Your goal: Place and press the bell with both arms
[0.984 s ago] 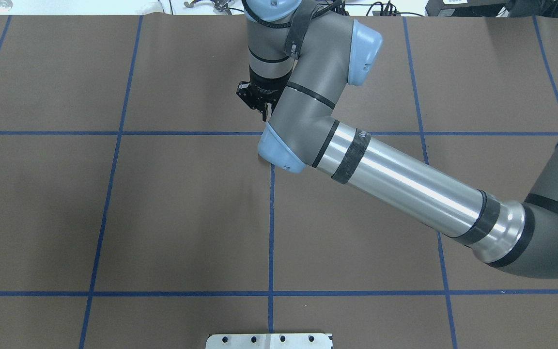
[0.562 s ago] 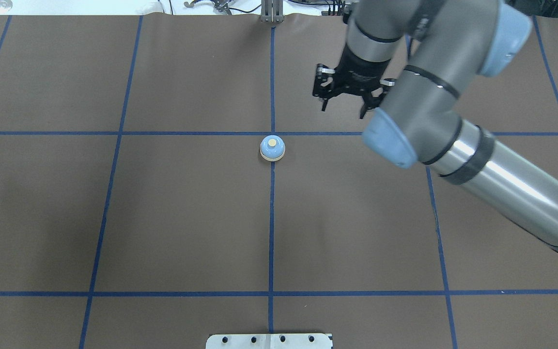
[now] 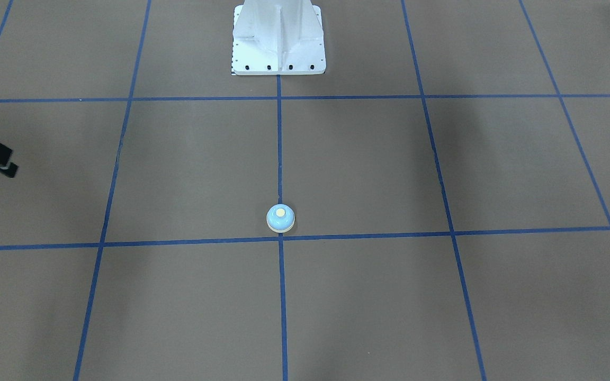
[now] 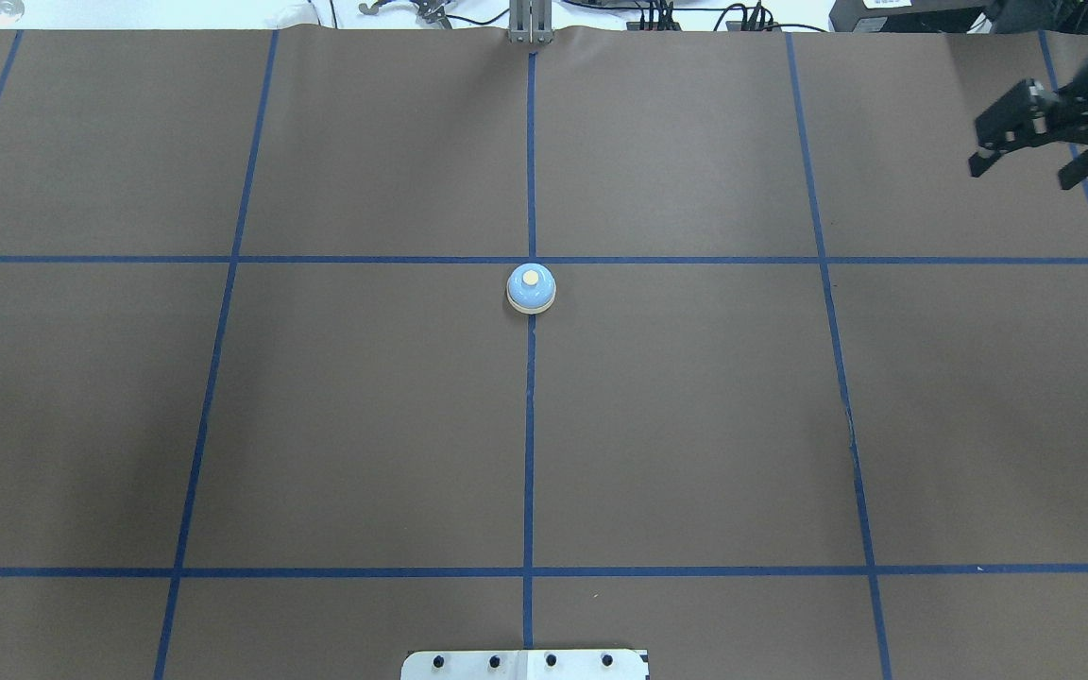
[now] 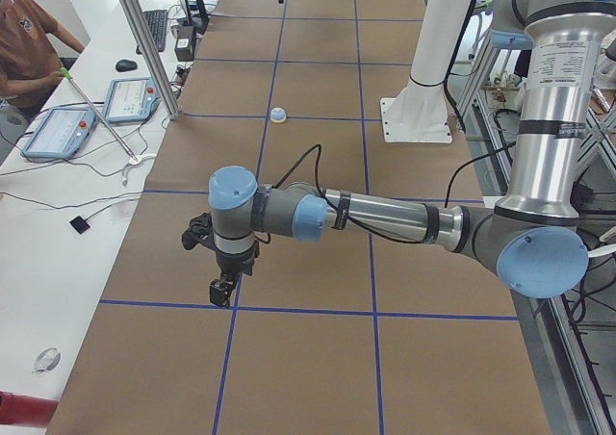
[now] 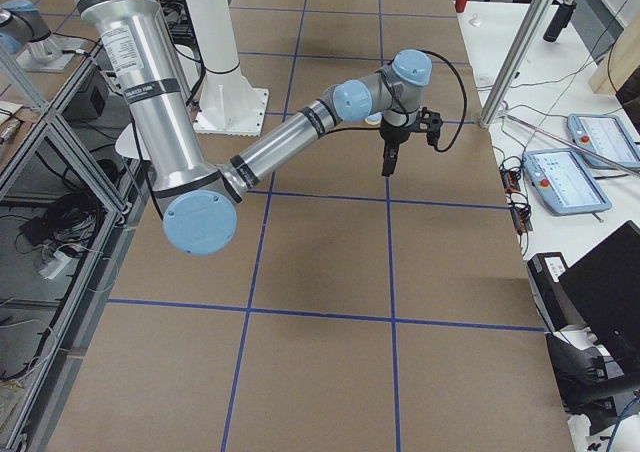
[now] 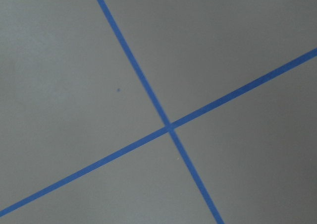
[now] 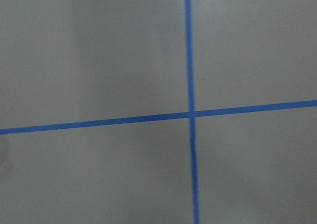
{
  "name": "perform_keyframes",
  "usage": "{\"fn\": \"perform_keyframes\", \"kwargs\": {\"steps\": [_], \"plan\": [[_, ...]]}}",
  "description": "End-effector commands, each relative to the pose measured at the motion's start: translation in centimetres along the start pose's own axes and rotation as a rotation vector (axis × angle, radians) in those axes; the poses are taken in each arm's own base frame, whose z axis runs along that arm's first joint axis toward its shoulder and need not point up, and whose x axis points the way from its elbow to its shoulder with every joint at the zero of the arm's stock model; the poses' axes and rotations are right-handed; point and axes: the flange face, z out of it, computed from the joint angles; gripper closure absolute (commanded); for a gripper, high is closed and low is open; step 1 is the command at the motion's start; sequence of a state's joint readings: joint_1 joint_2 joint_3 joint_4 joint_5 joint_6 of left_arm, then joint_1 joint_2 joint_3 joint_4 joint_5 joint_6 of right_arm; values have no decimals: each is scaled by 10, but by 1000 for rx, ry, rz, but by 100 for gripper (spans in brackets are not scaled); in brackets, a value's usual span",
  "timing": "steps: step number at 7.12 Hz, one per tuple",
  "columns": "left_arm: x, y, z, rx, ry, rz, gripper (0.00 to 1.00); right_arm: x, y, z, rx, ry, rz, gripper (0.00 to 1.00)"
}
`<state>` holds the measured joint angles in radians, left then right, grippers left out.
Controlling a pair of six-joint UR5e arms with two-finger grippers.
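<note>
Brown worktop (image 4: 317, 425) taped off into big squares with blue tape (image 4: 223, 259), and the white pedestal (image 3: 278, 37) bolted at the robot's edge. White side tables run along the far side. A person (image 5: 24, 40) sits at one of them beside a couple of tablets (image 5: 58, 132).

The bell (image 4: 531, 288) stands upright and on its own in the middle of the worktop, cream button up. It sits right on the centre tape line, touching the near side of the crossing with the far cross line. Nothing is touching it.

We see the right arm (image 6: 280, 142) stretched out well above the worktop towards the right end. Its jaws point down over the worktop at the far right and are well apart from the bell. In the overhead view the two black fingers (image 4: 980, 162) are clearly spread, released, with nothing between them.

The left arm (image 5: 385, 216) reaches out over the left end the same way, wrist down, jaws hanging high above a tape line and also well away from the bell. We only get those jaws in the left side view, but they're released.

Both wrist cams show just brown surface and a tape crossing, and the right one is a bit blurry.
</note>
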<state>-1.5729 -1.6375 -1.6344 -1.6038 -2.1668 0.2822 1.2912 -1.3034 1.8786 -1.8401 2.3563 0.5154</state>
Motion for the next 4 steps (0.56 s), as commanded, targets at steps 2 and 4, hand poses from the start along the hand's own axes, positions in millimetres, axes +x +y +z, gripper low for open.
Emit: {"fn": "perform_keyframes", "kwargs": {"steps": [2,4], "plan": [[-17,20,18,-34,10,-35,0,191,4,-3,-3,105,-132,0],[-27,58,32,-72,21,-91,0,239,32,24,-26,147,-105,0]]}}
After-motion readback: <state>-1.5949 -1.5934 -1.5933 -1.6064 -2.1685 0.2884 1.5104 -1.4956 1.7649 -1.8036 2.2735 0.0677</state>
